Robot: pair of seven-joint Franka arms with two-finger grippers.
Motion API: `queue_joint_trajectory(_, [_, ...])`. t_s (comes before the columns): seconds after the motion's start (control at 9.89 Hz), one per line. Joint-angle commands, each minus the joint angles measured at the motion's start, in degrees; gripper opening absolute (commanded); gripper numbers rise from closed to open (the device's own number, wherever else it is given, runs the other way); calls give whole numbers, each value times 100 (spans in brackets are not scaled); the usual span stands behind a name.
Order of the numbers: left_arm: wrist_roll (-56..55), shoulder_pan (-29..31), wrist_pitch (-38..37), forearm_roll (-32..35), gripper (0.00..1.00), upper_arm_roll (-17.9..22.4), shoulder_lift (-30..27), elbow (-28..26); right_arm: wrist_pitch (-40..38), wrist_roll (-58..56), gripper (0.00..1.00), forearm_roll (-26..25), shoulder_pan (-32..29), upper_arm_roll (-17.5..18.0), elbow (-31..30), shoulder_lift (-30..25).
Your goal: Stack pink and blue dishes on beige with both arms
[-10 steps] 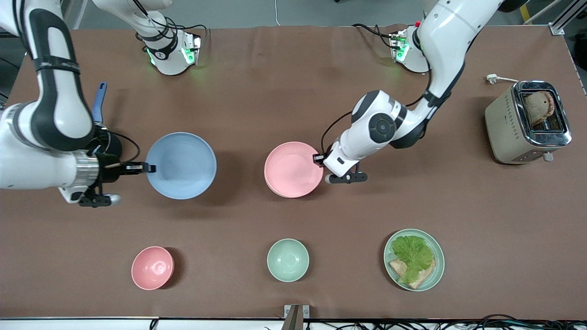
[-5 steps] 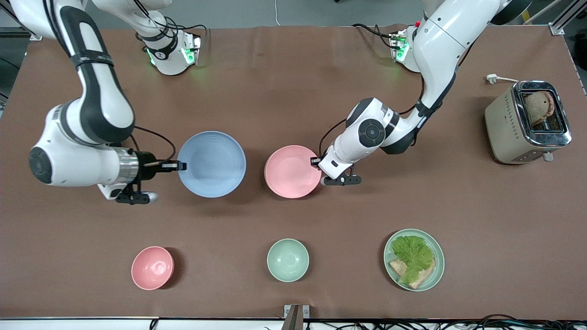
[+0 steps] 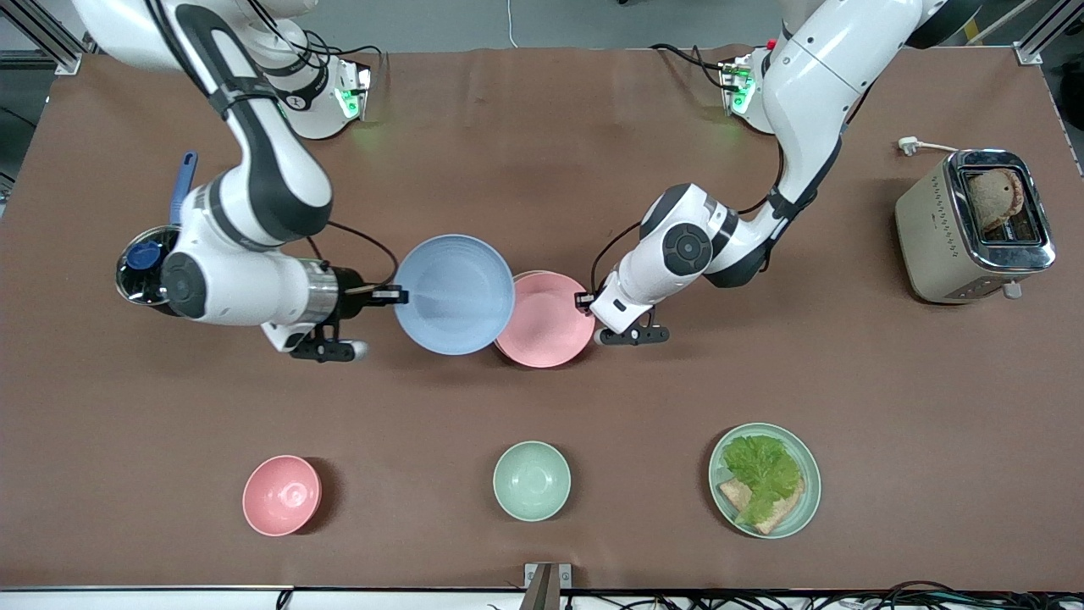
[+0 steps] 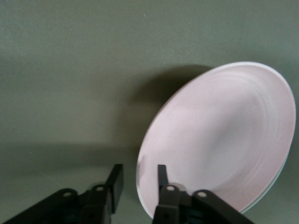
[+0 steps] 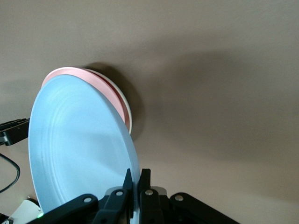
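My right gripper [image 3: 398, 295] [image 5: 138, 173] is shut on the rim of the pale blue plate [image 3: 454, 294] [image 5: 79, 149] and holds it tilted in the air, its edge over the pink plate's rim. The pale pink plate [image 3: 550, 322] [image 4: 219, 140] lies at mid-table on the beige plate [image 5: 129, 122], of which only a thin cream rim shows under it. My left gripper [image 3: 584, 301] [image 4: 139, 169] is open at the pink plate's rim on the left arm's side, one finger over the plate and one outside it.
A pink bowl [image 3: 282, 495], a mint bowl [image 3: 532, 480] and a mint plate with lettuce and bread [image 3: 765, 480] stand nearer the front camera. A toaster [image 3: 974, 224] sits at the left arm's end. A steel pot with a blue handle [image 3: 148, 263] sits at the right arm's end.
The right arm has carried the blue plate sideways toward the pink plate, and it now overlaps that plate's edge. The left gripper has stayed at the pink plate's rim.
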Motion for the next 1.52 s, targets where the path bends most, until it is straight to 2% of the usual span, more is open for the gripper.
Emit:
queue_joint_trajectory(0.0, [-206,155,-222,159,100,83,-462,18,691,262,0,4,-41,367,-419,27])
queue_joint_trajectory(0.1, [-163,435,-677,159,100,83,-893,140,1077,271,1,12,63,429,-586,53])
queue_joint_trajectory(0.4, [581,1612,-2696,685,100,66,-1739,1140,2010,780,1,4,502,491,-649,448])
queue_joint_trajectory(0.61, [1205,2325,-3752,906,100,31,-1943,1860,2319,886,1,4,679,492,-666,598])
queue_joint_trajectory(0.71, [1809,2476,-4253,907,100,65,-2135,2229,2468,886,2,12,714,500,-675,712])
queue_joint_trajectory(1.01, [2894,3021,-4959,810,100,48,-2951,2374,3205,912,2,12,864,587,-973,862])
queue_joint_trajectory(1.21, [3263,3031,-5355,714,100,118,-3453,2330,3313,948,5,4,873,623,-1009,994])
queue_joint_trajectory(1.31, [3439,2692,-5705,609,100,458,-3577,2312,3287,939,18,4,829,623,-1000,1020])
queue_joint_trajectory(1.42, [3450,1949,-5883,329,100,1279,-3796,2199,3269,913,46,-5,803,623,-1000,1029])
